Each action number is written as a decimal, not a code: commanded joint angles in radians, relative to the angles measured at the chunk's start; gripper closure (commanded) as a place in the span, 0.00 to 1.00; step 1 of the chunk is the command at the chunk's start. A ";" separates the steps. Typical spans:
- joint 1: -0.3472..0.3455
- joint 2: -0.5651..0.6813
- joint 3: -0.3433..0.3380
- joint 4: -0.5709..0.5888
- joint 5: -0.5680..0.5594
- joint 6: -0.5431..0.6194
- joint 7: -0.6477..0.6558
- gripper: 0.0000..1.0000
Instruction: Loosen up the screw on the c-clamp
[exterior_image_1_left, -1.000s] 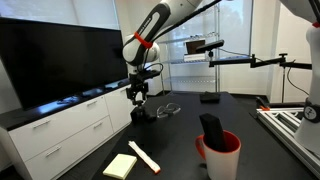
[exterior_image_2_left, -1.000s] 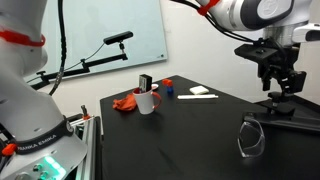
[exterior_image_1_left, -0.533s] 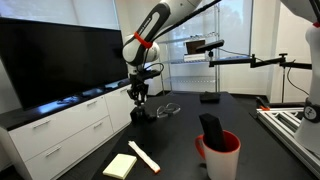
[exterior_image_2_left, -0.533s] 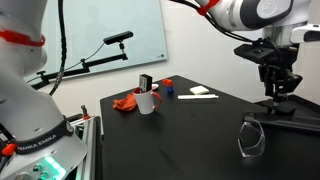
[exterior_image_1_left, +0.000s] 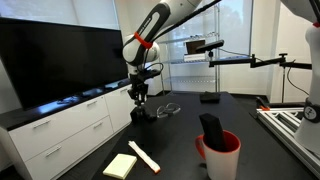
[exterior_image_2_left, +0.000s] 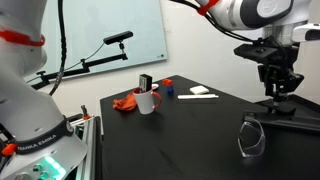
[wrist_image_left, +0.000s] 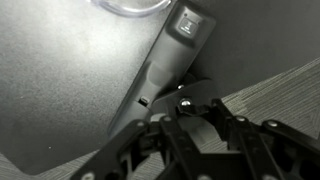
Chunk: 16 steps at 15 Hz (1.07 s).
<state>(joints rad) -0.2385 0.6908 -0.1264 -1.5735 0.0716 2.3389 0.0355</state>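
The c-clamp (exterior_image_1_left: 141, 114) is a small dark metal lump at the table's corner, seen in both exterior views (exterior_image_2_left: 279, 108). My gripper (exterior_image_1_left: 138, 99) hangs straight down over it (exterior_image_2_left: 277, 92). In the wrist view the clamp's dark body (wrist_image_left: 165, 60) runs away from me. Its screw ends in a shiny round tip (wrist_image_left: 185, 101) that sits between my black fingers (wrist_image_left: 222, 118). My gripper (wrist_image_left: 186, 116) is shut on the screw.
A white mug (exterior_image_1_left: 221, 153) with a black object (exterior_image_1_left: 211, 128) in it stands near the front. A yellow pad (exterior_image_1_left: 120, 165) and a white stick (exterior_image_1_left: 144, 156) lie nearby. Safety glasses (exterior_image_2_left: 251, 137) lie close to the clamp. A large dark screen (exterior_image_1_left: 50, 60) stands behind the table's edge.
The jaws have closed in on the clamp's screw since a second ago. The arm itself has stayed in place over the clamp.
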 joint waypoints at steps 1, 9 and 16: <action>-0.037 -0.024 0.026 0.010 -0.014 -0.010 -0.168 0.85; -0.144 -0.004 0.100 0.069 -0.020 -0.053 -0.594 0.85; -0.176 0.033 0.119 0.182 -0.039 -0.189 -0.883 0.85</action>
<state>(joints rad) -0.3902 0.7109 -0.0111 -1.4952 0.0686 2.2338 -0.7246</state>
